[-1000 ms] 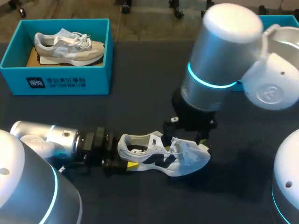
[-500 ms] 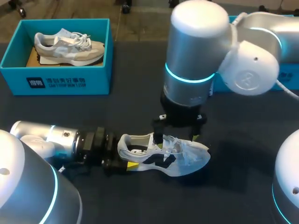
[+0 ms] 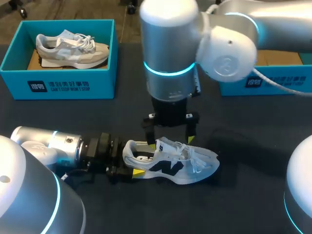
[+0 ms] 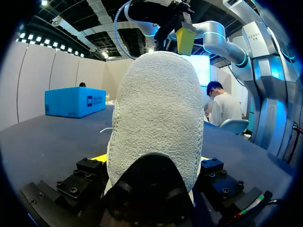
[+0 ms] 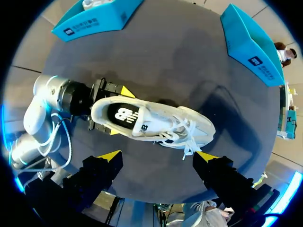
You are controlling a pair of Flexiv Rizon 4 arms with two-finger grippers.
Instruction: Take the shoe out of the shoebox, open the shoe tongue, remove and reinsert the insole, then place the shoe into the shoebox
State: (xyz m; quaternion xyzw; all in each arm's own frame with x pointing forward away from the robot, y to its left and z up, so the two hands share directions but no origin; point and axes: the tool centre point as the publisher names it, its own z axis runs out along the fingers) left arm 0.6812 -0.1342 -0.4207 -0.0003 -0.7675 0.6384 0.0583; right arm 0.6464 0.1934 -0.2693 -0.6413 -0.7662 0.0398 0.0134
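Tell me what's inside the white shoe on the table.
The white shoe shows its insole at the heel end, dark with a white logo. Farther forward the tongue and laces cover the inside; the toe end cannot be seen.

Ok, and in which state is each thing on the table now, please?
white shoe: upright on its sole, heel gripped.
insole: inside the white shoe.
left gripper: shut on the white shoe's heel.
right gripper: open, above the white shoe.
left shoebox: open, holds a beige shoe.
right shoebox: open.
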